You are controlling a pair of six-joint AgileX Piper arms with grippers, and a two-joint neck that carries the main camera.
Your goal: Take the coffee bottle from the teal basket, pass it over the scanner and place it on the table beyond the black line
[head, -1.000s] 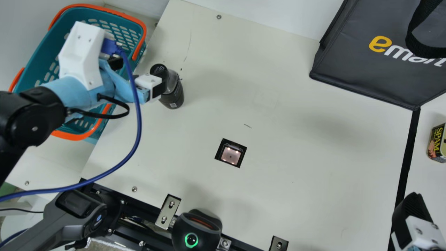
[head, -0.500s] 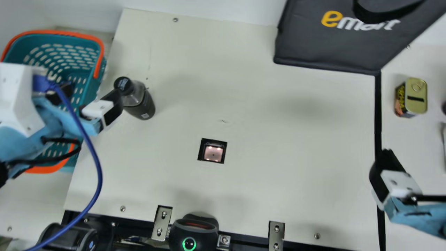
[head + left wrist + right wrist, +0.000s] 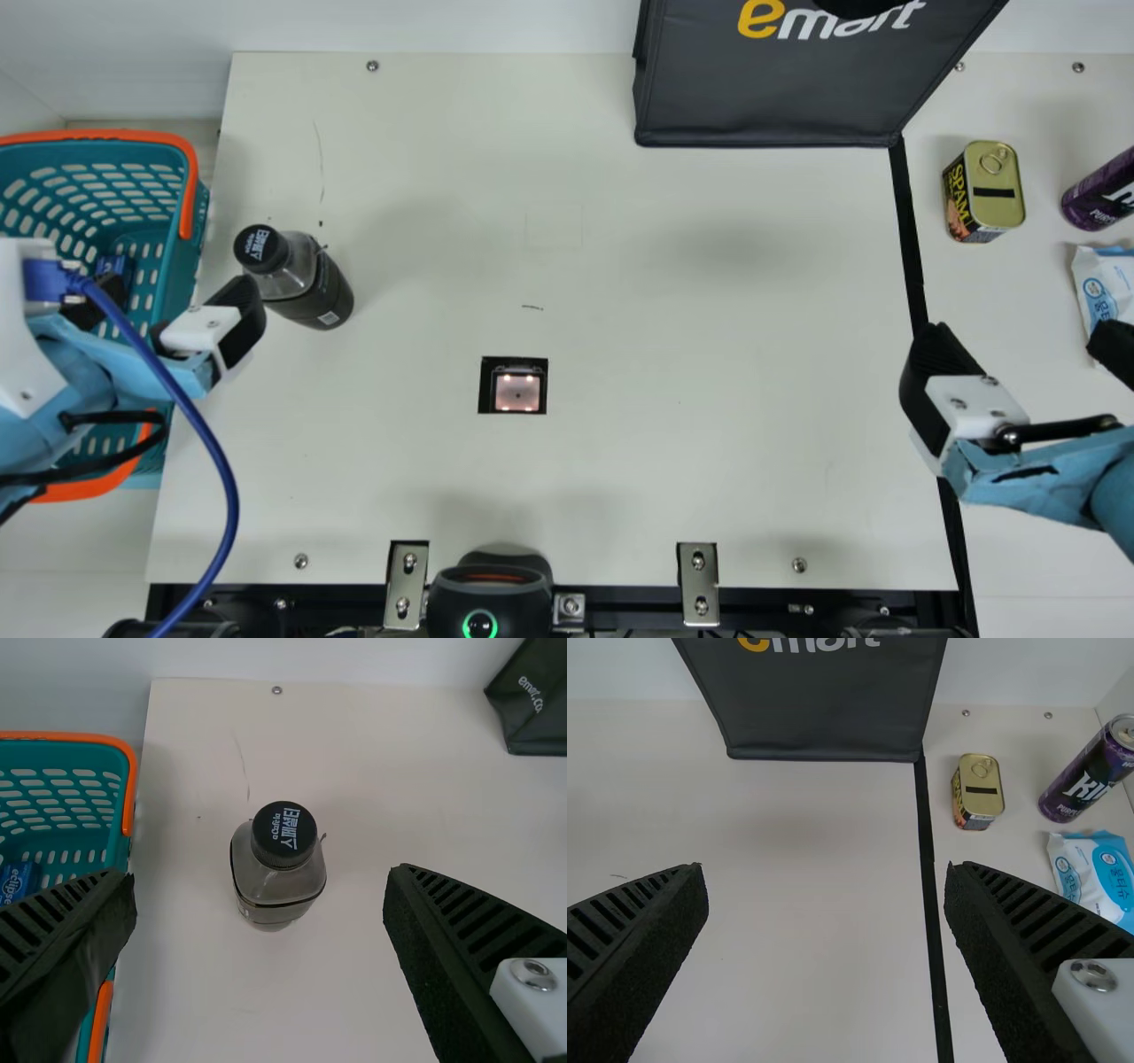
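Observation:
The coffee bottle (image 3: 304,285) stands on the cream table just right of the teal basket (image 3: 146,266), black cap up. Over the basket's right side and the table edge is my left gripper (image 3: 164,310), open, one finger close to the bottle. In the left wrist view the bottle (image 3: 277,870) shows beyond and between the spread fingers of my left gripper (image 3: 261,888), not held. My right gripper (image 3: 1023,363) is open and empty at the black line (image 3: 910,235); in the right wrist view the right gripper (image 3: 826,883) has bare table beneath. The scanner window (image 3: 516,392) lies mid-table.
A black device with a green ring (image 3: 489,594) sits at the front edge. A dark bag (image 3: 771,97) is at the back. Beyond the line stand a yellow-topped can (image 3: 983,190), a purple can (image 3: 1101,195) and a white-blue packet (image 3: 1103,288). A blue cable hangs by the left arm.
The main camera has turned, shifting its whole picture. My left gripper's finger, which overlapped the bottle's side before, now covers almost none of it. The bottle still stands by the basket.

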